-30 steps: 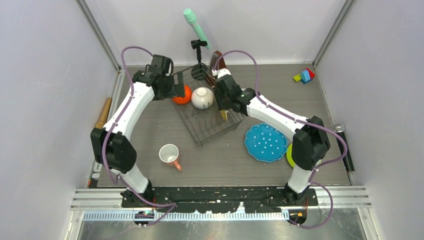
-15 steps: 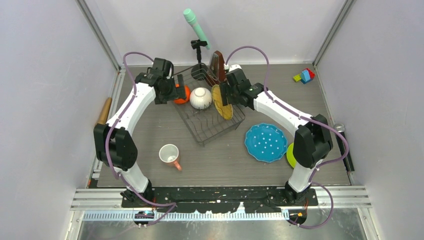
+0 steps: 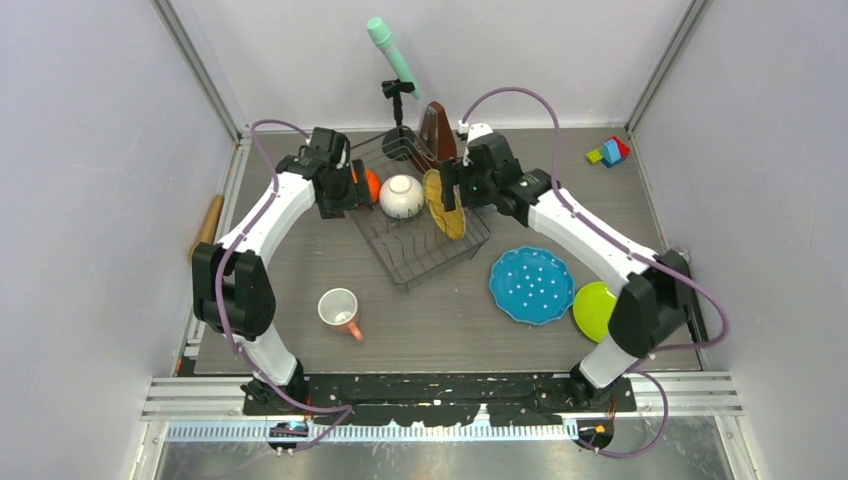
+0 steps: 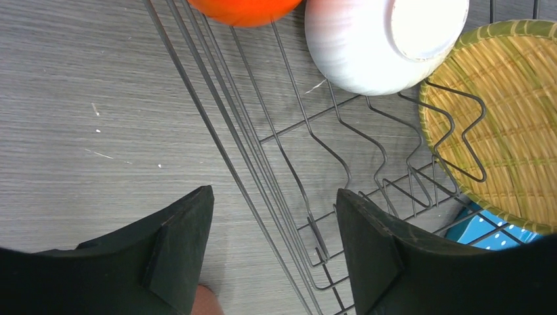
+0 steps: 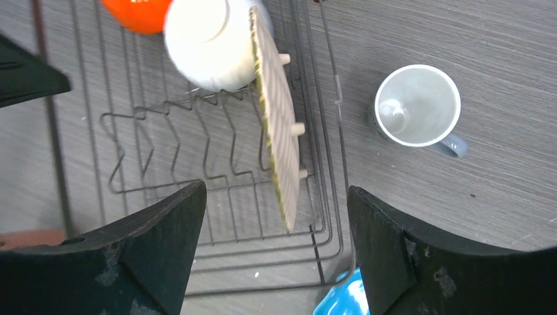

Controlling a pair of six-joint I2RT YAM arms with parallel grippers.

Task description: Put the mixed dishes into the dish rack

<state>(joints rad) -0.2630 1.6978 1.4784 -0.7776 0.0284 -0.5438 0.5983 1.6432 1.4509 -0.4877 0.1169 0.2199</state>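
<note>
One yellow woven-pattern plate (image 3: pixel 443 203) on edge, just inside dish rack (image 3: pixel 418 264) wall

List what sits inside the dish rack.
White bowl, orange bowl and a yellow woven-pattern plate on edge. The left hand covers part of the orange bowl from above.

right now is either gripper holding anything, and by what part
Nothing is held. The left gripper is open over the rack; the right gripper is open over the yellow plate standing in it.
</note>
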